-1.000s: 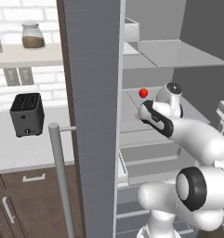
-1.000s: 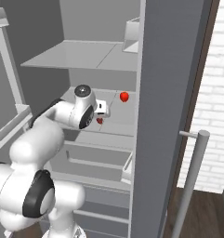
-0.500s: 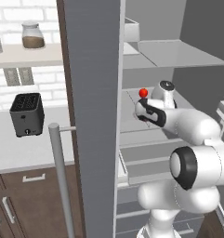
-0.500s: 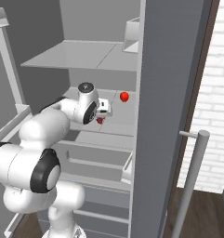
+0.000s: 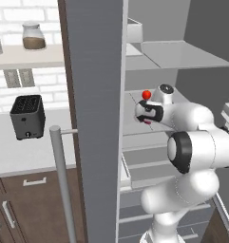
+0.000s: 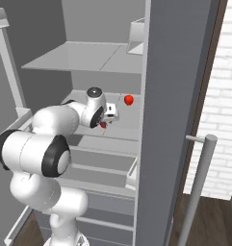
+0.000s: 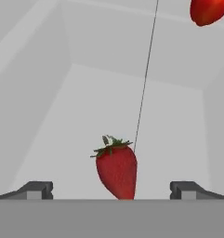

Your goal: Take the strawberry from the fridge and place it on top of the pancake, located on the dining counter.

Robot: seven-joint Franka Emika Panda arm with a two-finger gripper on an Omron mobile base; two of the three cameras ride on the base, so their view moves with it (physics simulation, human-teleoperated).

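Note:
The fridge (image 5: 94, 118) stands open, its grey door (image 6: 170, 96) beside my arm. On the pale middle shelf lies the strawberry (image 7: 116, 169), red with a green leafy cap. It sits beyond my two fingertips (image 7: 36, 189), close in front of the hand. My gripper (image 7: 111, 190) is open above it and nothing is held. From the base, the gripper (image 5: 143, 118) (image 6: 108, 120) reaches into the shelf with a bit of the strawberry (image 5: 147, 122) (image 6: 103, 124) showing under it. The pancake and the dining counter are out of view.
A second red fruit (image 5: 146, 94) (image 6: 128, 99) (image 7: 208, 10) lies farther back on the same shelf. A white box (image 5: 135, 32) sits on the upper shelf, with drawers (image 5: 149, 166) below. The door's bar handle (image 5: 63, 185) stands left; a black toaster (image 5: 26, 116) is on the wall countertop.
The elbow has swung up and in toward the fridge while the hand stayed nearly put at the middle shelf. The jaws remain open.

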